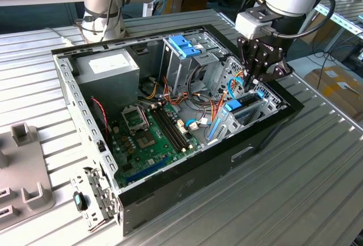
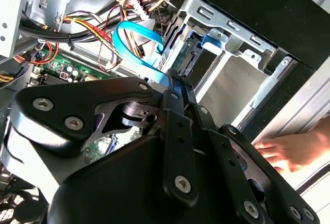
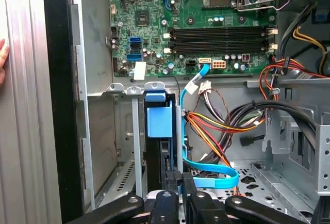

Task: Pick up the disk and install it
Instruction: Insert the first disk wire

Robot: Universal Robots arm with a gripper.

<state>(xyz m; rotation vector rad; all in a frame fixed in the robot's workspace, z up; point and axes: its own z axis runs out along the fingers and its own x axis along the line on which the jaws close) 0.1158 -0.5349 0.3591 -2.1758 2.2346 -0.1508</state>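
The disk (image 1: 245,105), dark with a blue carrier frame, stands on edge in a metal drive bay (image 1: 266,107) at the corner of the open computer case on the exterior view's right. Its blue tab and black body (image 3: 159,131) sit between the bay's rails. My gripper (image 1: 248,84) hangs straight over it, fingers together, tips at the disk's exposed end. In the second wrist view the gripper (image 2: 178,82) ends just short of the disk's connector edge (image 2: 188,59). The first wrist view shows the gripper (image 3: 180,181) beside the disk with only a thin slit between the fingers.
A blue data cable (image 3: 206,175) and bundled wires loop right beside the fingers. A person's hand (image 2: 286,150) is over the table beside the case. A tall cage with a blue bracket (image 1: 184,45), the motherboard (image 1: 147,135) and the power supply (image 1: 108,67) occupy the case.
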